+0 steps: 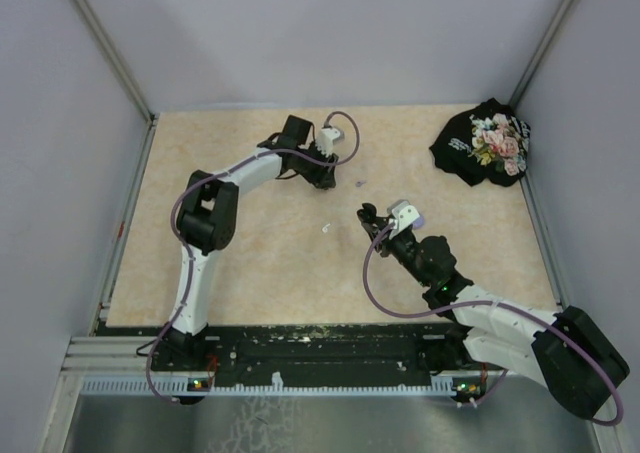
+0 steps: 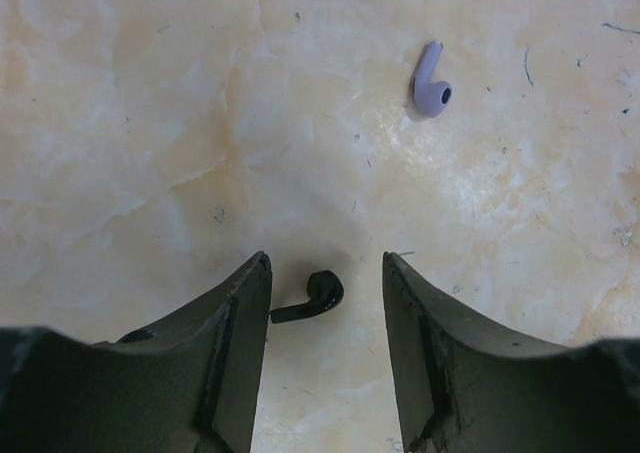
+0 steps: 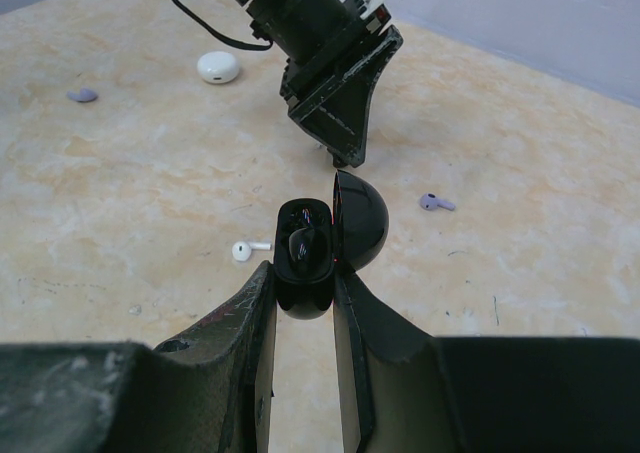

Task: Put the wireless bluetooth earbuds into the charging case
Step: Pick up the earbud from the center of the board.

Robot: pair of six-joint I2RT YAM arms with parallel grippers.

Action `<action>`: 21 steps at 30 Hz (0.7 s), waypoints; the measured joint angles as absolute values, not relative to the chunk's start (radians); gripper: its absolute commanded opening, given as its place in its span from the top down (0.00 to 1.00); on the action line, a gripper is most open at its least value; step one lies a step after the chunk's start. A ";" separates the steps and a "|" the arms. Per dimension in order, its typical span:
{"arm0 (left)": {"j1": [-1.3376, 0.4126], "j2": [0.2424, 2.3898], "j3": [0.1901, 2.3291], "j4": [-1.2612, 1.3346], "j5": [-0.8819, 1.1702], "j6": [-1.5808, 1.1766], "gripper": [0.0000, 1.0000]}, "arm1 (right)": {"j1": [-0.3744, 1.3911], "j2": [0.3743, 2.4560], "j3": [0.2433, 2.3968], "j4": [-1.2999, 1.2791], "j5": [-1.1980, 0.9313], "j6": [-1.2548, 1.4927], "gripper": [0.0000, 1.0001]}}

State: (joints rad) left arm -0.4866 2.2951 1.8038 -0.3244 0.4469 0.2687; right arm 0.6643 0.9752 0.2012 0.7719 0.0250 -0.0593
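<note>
- Left pincer [image 2: 325,265]: jaws apart, empty; black earbud [image 2: 312,298] on tabletop [image 2: 150,123] between them.
- Right pincer [image 3: 305,273]: clamped on open black charging case [image 3: 303,255].
- Purple earbud [image 2: 432,81]: loose, well apart.

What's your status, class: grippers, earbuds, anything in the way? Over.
Left gripper open, black earbud loose between its jaws. Right gripper shut on black charging case, lid open. Purple earbud, white earbud lie aside, nothing blocking.
</note>
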 measured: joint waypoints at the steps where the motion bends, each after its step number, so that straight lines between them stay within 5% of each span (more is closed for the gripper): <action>1: -0.487 2.297 1.804 -0.331 0.447 0.269 0.46 | 0.664 0.975 0.201 0.772 0.025 -0.059 1.00; 21: -0.509 2.296 1.793 -0.395 0.411 0.269 0.52 | 0.664 0.975 0.201 0.769 0.024 -0.059 1.00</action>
State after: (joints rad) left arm -0.5091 2.2963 1.7927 -0.3950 0.4107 0.2691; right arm 0.6643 0.9752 0.2012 0.7692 0.0242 -0.0593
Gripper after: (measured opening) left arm 0.492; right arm 0.253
